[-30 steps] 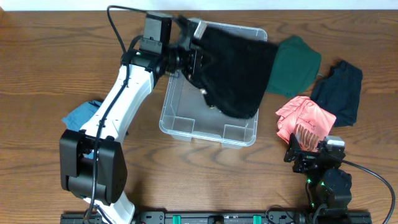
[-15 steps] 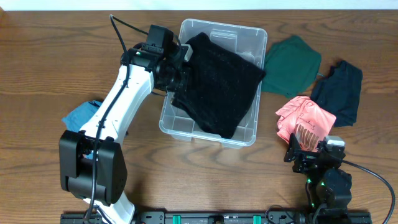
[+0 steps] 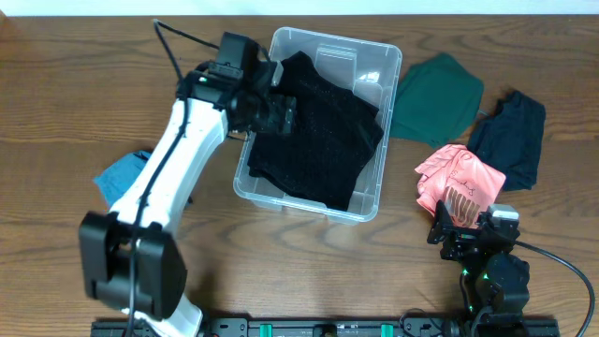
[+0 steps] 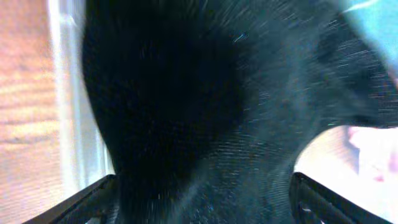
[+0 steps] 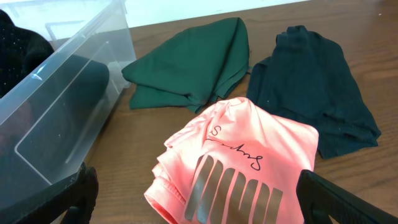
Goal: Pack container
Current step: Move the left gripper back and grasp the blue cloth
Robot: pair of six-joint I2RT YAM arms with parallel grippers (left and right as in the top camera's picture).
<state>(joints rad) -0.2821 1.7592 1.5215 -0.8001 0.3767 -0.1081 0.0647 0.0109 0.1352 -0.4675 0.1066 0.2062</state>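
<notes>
Overhead, the container (image 3: 372, 183) sits at the far middle of the table, mouth up, its long axis running far to near with the near end swung slightly left. My left gripper (image 3: 278, 105) hangs over its left wall at the edge of the black garment (image 3: 318, 140), which is spread inside, I judge so it packs flat. The green garment (image 3: 438, 98), navy garment (image 3: 510, 140) and pink shirt (image 3: 459, 183) wait on the right, near my right gripper (image 3: 456, 229). Left wrist: black cloth fills the space between my fingers (image 4: 93, 199); they are opening to release it. Right wrist: my fingers (image 5: 84, 193) are spread wide, holding nothing.
</notes>
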